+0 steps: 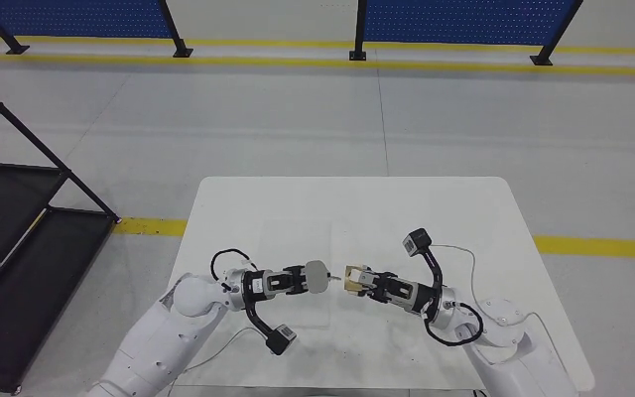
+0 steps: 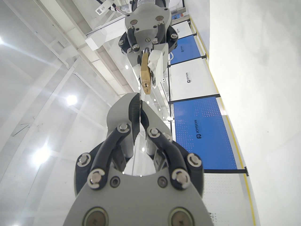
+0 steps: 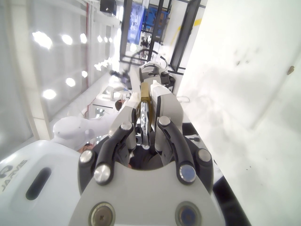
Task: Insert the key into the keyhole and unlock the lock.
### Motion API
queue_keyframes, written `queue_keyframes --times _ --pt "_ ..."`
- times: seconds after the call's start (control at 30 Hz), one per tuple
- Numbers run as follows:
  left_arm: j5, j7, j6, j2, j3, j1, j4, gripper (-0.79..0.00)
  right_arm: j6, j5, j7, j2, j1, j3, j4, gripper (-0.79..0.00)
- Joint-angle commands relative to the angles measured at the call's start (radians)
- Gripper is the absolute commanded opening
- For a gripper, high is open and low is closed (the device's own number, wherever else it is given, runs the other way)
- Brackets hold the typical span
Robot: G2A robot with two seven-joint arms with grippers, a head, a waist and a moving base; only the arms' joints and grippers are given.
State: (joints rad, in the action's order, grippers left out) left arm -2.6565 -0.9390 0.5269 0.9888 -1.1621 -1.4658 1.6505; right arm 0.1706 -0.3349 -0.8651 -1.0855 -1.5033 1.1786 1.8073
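Left claw is closed on the key, its tip apparently just short of the keyhole. Right claw is clamped around the brass padlock. Both are held above the counter, near its middle.

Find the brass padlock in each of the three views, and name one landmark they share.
Top view: padlock between the two arms' tips.
Left wrist view: padlock beyond the left gripper, keyhole facing the camera.
Right wrist view: padlock inside the right gripper.
Shared landmark: the right gripper, shut on it.
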Motion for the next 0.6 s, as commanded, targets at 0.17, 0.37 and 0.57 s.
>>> queue_keyframes --times 0.17,0.37,0.57 --pt "-0.011 0.015 0.003 0.001 0.004 -0.002 0.001 -0.785 0.004 0.003 0.005 0.001 0.001 -0.004 0.001 -0.785" --pt "-0.014 0.015 0.000 0.001 0.008 -0.001 0.001 -0.785 0.008 0.003 0.008 0.001 0.002 -0.007 -0.001 -0.785" --pt "-0.017 0.022 0.001 0.001 0.009 0.000 -0.003 -0.785 0.009 0.005 0.007 0.002 0.003 -0.010 -0.001 -0.785"
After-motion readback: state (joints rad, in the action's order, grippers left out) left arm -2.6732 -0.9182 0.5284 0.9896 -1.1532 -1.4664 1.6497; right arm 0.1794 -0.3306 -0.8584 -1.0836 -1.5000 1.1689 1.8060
